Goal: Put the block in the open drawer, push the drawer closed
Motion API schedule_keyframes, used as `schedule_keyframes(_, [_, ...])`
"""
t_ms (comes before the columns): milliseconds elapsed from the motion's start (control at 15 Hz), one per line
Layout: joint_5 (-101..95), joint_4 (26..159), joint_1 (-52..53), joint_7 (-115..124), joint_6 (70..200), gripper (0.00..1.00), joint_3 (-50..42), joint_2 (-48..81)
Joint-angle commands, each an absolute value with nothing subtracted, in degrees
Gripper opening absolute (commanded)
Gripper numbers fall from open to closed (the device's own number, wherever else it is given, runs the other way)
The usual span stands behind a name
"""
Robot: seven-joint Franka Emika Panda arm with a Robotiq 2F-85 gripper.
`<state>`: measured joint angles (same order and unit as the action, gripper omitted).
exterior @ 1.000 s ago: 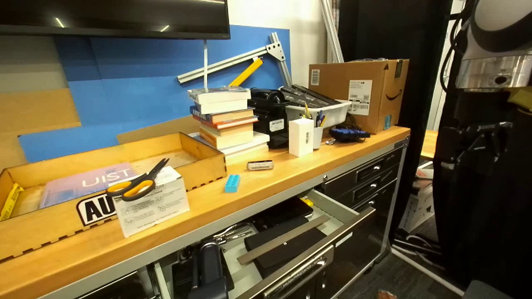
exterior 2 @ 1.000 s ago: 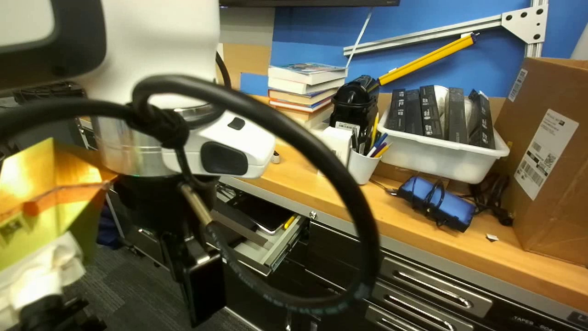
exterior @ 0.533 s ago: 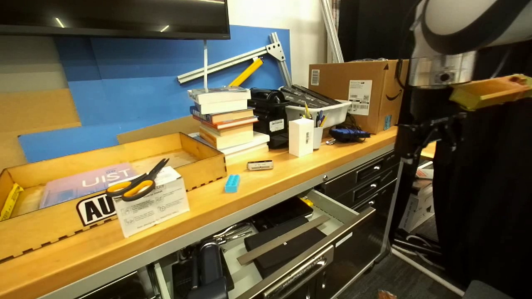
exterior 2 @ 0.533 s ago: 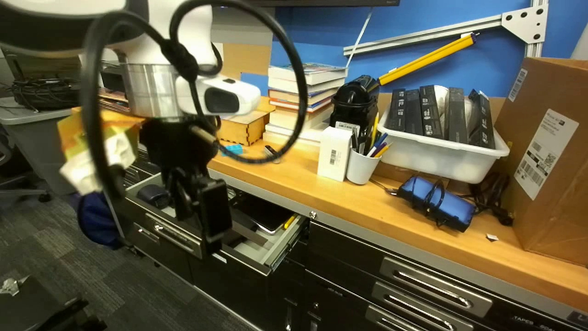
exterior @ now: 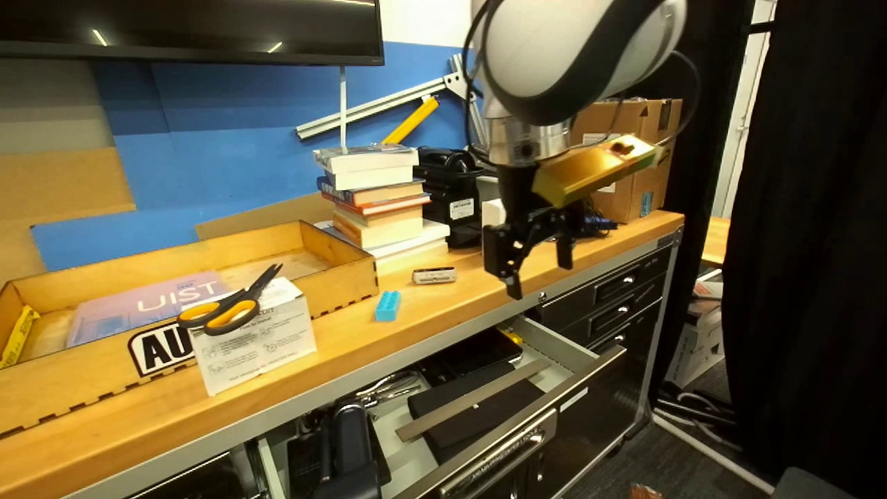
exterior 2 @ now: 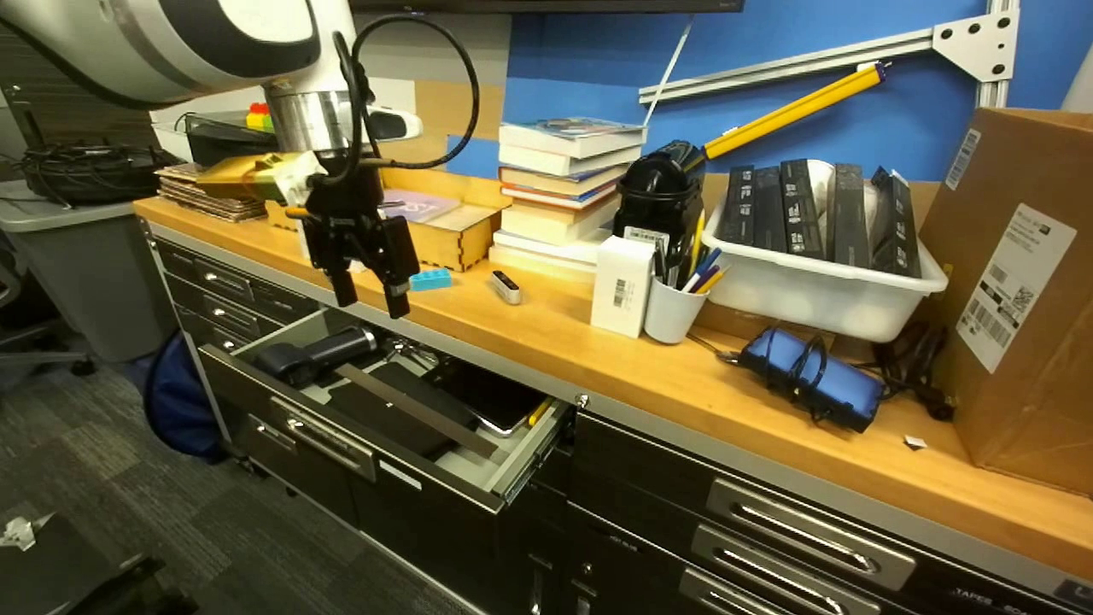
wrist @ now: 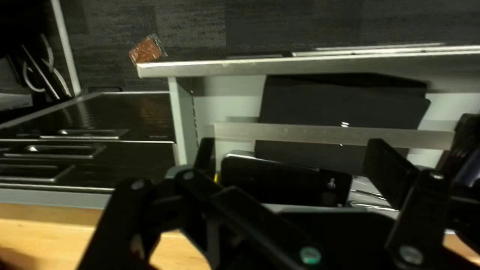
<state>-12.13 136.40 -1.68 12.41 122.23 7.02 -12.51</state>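
Note:
The block (exterior: 387, 305) is light blue and lies on the wooden bench top; it shows in both exterior views (exterior 2: 430, 279) but not in the wrist view. The wide black drawer (exterior: 527, 419) with a silver bar handle stands pulled out below the bench edge (exterior 2: 256, 393). It holds black flat items, a metal strip and a dark tool. My gripper (exterior: 540, 270) is open and empty, high above the drawer and bench edge, apart from the block (exterior 2: 371, 297). In the wrist view my spread fingers (wrist: 290, 157) frame the drawer's inside, with its front rim (wrist: 262, 67) beyond.
A white box with scissors (exterior: 242, 312) stands at the bench edge by a wooden tray (exterior: 346, 274). A small white device (exterior: 434, 276), a book stack (exterior: 381, 208) and a pen cup (exterior 2: 675, 309) stand on the bench. Closed drawers (exterior 2: 794, 547) flank the open one.
My arm has swung in from beyond the bench to above the open drawer, moving leftward in an exterior view. The block and drawer have not moved.

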Motion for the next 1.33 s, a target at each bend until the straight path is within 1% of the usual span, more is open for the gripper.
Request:
schedule_keyframes(0, [-11.33,124.73,1.85,16.59,124.09,1.00,8.85,0.47])
schedule_keyframes(400, [-11.89,111.24,8.08,33.49,129.91,1.00,7.46,14.92])
schedule_keyframes(867, [-17.13,102.56,14.25,49.76,133.76,1.00,1.04,23.10])
schedule_keyframes(933, [-18.55,101.81,15.09,52.06,134.04,0.75,-0.06,23.81])
schedule_keyframes(1000, [-19.39,100.94,15.63,53.81,133.65,0.73,-0.91,24.53])
schedule_keyframes(1067, [-19.51,100.44,15.72,54.64,133.17,0.66,-1.25,24.87])
schedule_keyframes(1133, [-19.91,100.19,15.94,55.75,132.83,0.56,-1.81,25.05])
schedule_keyframes(1267, [-20.18,100.08,16.00,56.94,132.57,0.42,-2.51,25.25])
